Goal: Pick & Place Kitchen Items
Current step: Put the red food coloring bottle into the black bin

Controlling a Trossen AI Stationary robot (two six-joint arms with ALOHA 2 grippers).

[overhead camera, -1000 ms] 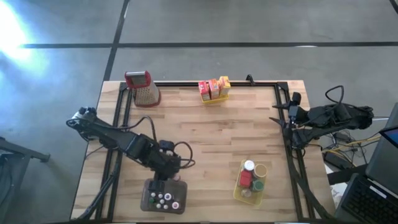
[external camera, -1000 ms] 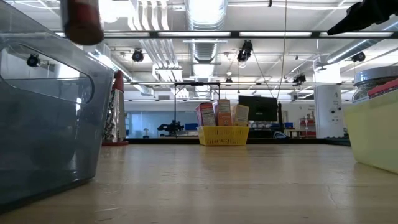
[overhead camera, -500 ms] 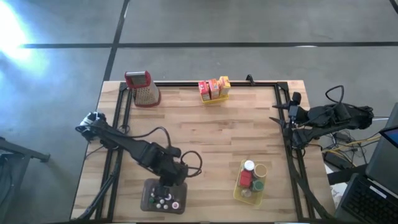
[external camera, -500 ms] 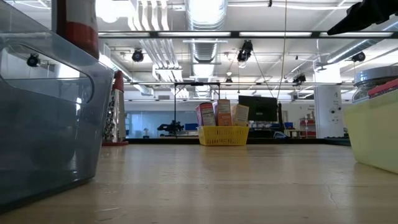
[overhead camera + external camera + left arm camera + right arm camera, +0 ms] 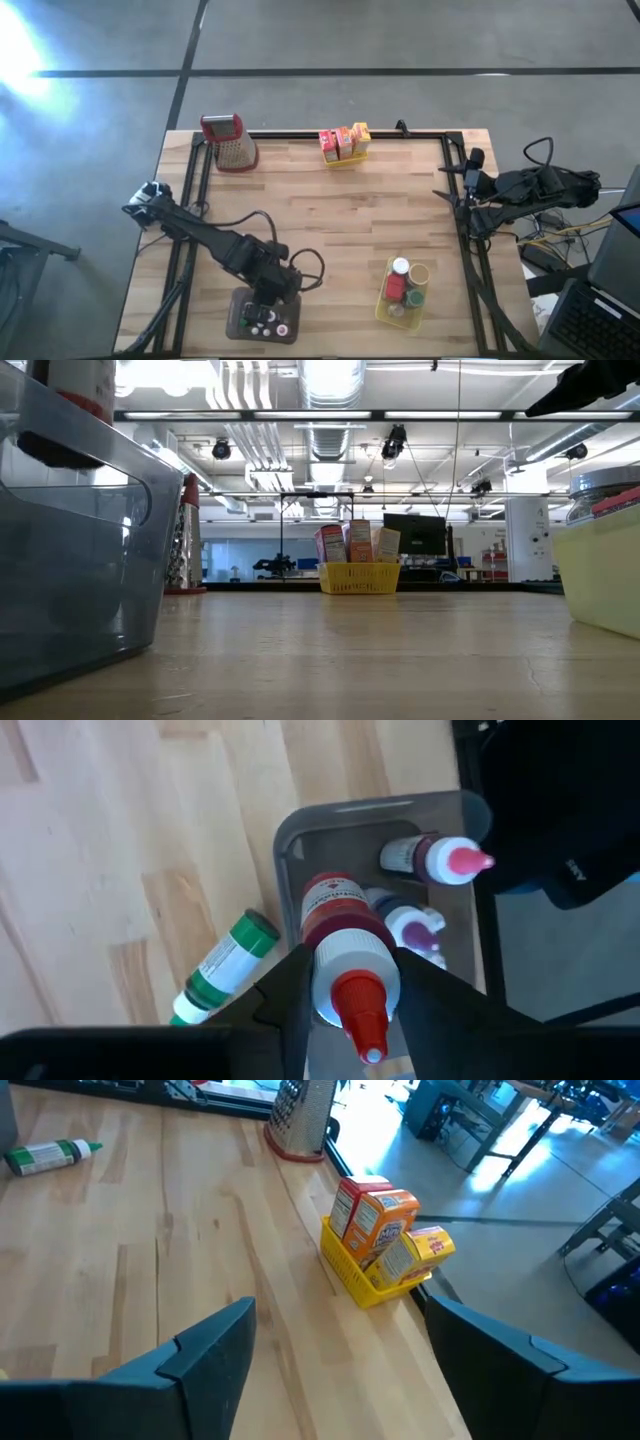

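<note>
Left tool [image 5: 345, 995] holds a red-capped bottle [image 5: 345, 960] over the grey tray [image 5: 262, 320] at the desk's [image 5: 330, 210] near edge.

High view: the left arm reaches down to the tray, which already carries small capped bottles; the right arm waits at the desk's right edge, and a yellow basket of jars [image 5: 404, 290] stands right of the tray. Low view: the bottle hangs just above the tray's wall, boxes in a far basket [image 5: 358, 576] behind. Left wrist view: fingers pinch the bottle over a pink-capped bottle [image 5: 435, 860] (a green-capped bottle [image 5: 225, 965] lies on the wood beside the tray). Right wrist view: the right tool [image 5: 330, 1350] stands spread, holding nothing, facing the orange boxes [image 5: 385, 1230] and a grater [image 5: 303, 1120].
</note>
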